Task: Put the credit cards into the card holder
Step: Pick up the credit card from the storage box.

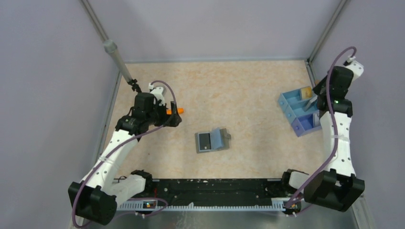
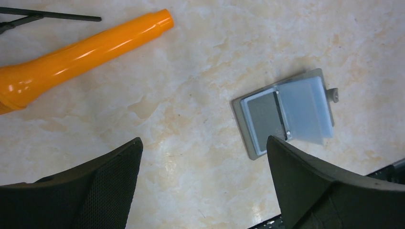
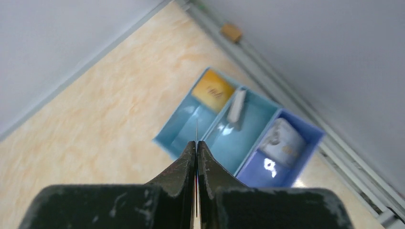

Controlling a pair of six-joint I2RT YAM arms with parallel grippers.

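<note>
The grey card holder point(image 1: 212, 140) lies open in the middle of the table, its light blue lining up and a dark card point(image 1: 204, 141) in its left half. It also shows in the left wrist view point(image 2: 284, 112). My left gripper point(image 2: 204, 140) is open and empty, hovering to the holder's left. My right gripper point(image 3: 197, 145) is shut on a thin credit card point(image 3: 197, 132) seen edge-on, and holds it above the blue and lilac tray point(image 3: 172, 138) at the right point(image 1: 313, 98).
An orange carrot-shaped stick point(image 2: 81, 52) lies beside my left gripper point(image 1: 176, 111). The tray point(image 1: 286, 102) holds a yellow piece point(image 3: 212, 88), a thin white piece point(image 3: 236, 105) and a whitish object point(image 3: 284, 136). A grey rod point(image 1: 117, 59) slants at the back left.
</note>
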